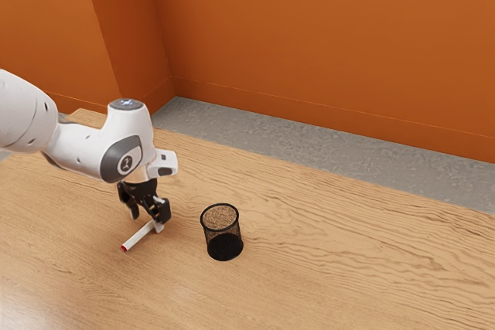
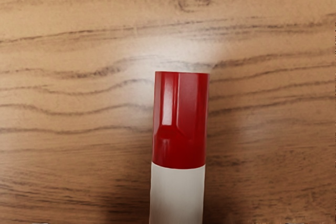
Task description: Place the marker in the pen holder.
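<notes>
Lying partly beneath the gripper [image 1: 148,217] — spread wide, gripping nothing — the marker [image 1: 140,236] points its red cap [image 2: 180,119] outward.

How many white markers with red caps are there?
1: the marker is under the black two-finger gripper, to the exterior view's left of the black mesh pen holder.

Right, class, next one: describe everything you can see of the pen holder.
The pen holder is a round, open-topped black cup with a thicker dark rim. Its wall looks like metal mesh, fine enough that wood grain shows through its upper part, while the lower part looks nearly solid black. It stands upright on the wooden tabletop, toward the exterior view's right from the marker, and touches only the tabletop.
</notes>
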Robot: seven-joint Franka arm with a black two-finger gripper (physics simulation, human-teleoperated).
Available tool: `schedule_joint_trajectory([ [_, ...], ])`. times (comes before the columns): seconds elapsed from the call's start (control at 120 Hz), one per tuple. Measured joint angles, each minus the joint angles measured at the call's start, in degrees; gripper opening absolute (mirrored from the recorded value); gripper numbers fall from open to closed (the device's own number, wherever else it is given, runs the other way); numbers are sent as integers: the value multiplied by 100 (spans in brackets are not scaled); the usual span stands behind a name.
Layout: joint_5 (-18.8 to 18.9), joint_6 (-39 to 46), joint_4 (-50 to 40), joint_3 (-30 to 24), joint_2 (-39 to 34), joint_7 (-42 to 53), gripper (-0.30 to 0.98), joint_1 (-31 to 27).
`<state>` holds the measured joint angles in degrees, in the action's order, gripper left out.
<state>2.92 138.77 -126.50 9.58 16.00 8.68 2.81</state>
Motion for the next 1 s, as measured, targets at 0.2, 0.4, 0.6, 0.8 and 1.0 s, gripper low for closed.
schedule_joint_trajectory([
  [0.2,-44,-22,0,-4,4,51,45,1],
  [0.4,-54,-34,-7,-5,14,89,29,0],
  [0.6,-57,-34,-17,-6,21,116,10,1],
  [0.8,-10,-15,-17,-7,2,102,-4,5],
  [1.0,105,82,-114,-287,-562,12,-9,13],
])
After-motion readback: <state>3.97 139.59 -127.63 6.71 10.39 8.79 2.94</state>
